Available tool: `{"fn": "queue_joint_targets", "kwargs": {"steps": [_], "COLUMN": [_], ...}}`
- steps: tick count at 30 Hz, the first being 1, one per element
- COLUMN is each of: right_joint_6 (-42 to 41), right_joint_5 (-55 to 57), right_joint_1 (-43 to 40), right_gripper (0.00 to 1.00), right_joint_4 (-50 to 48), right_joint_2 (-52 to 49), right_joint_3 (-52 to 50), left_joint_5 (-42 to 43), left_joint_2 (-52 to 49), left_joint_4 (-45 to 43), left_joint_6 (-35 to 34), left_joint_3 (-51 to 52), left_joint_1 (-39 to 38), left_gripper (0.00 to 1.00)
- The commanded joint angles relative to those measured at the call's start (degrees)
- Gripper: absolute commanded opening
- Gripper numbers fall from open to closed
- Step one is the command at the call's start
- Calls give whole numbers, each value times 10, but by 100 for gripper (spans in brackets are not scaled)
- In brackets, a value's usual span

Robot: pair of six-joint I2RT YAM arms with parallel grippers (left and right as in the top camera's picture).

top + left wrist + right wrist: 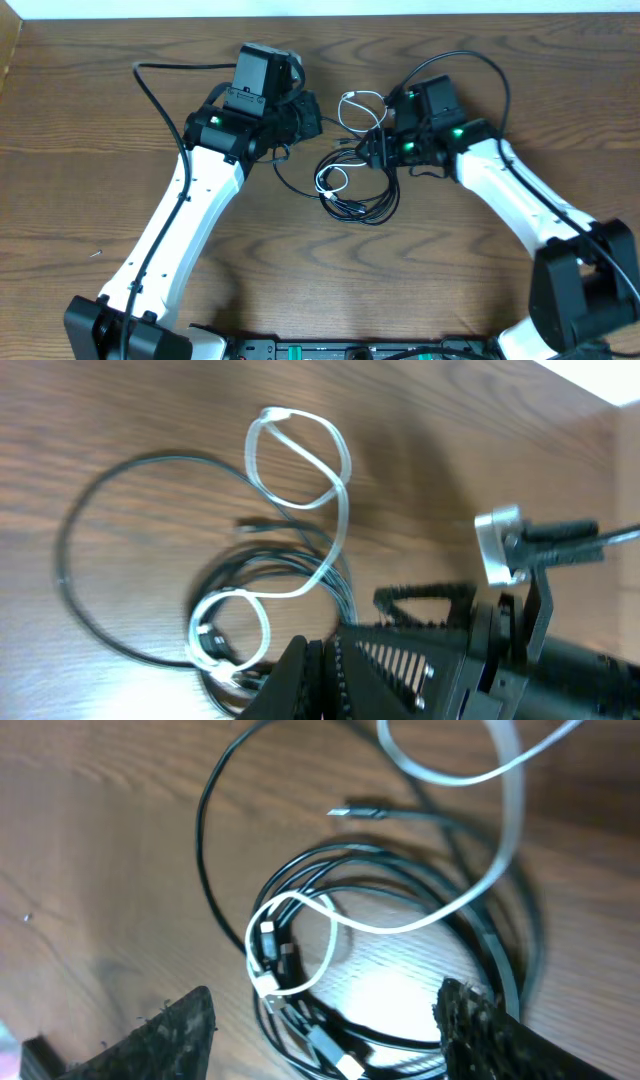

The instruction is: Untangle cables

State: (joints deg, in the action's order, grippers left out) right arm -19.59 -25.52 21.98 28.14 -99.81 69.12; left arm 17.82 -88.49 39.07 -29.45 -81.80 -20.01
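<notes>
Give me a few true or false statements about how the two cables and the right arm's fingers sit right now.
1. The white cable lies on a wooden table. True.
2. The black cable is stretched out in one straight line. False: it is coiled in several loops.
3. The right fingers are spread apart above the black coil. True.
4. The white cable lies well clear of the black one. False: it crosses over the black coil.
</notes>
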Motion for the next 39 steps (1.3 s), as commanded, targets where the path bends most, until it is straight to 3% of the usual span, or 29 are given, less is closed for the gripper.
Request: {"fn": "queue_joint_targets", "kwargs": {"steps": [1,9,18,21,24,27,34,39], "right_joint_6": [-34,-79,-142,-143,-143,-151,-166,-211], "right_joint_5": [-38,-79,-129,-139,-139,-141,-190,-300], "right_joint_1": [25,58,69,69,70,66,16,-36], "right_gripper": [64,61,57,51,36,3,1,1], "right_joint_4": [3,-20,-111,-140,-191,-254,-309,-311], "right_joint_2": [-46,-121,-188,-192,-192,-191,-135,-56], "right_joint_3": [9,9,9,9,9,9,49,97], "left_joint_5": [-59,-59,-59,-59,-59,-59,-59,-59], "left_joint_2": [2,2,1,1,1,1,1,1], "left_joint_4": [12,26,29,29,29,29,29,29], "left_joint_6": [-22,-22,-21,-21,-21,-21,-21,-21], "left_joint_3": [-7,-7,-2,-2,-2,-2,-2,-2], "left_joint_1": [17,49,49,49,49,49,49,49], "left_gripper": [8,8,8,8,8,8,8,8]}}
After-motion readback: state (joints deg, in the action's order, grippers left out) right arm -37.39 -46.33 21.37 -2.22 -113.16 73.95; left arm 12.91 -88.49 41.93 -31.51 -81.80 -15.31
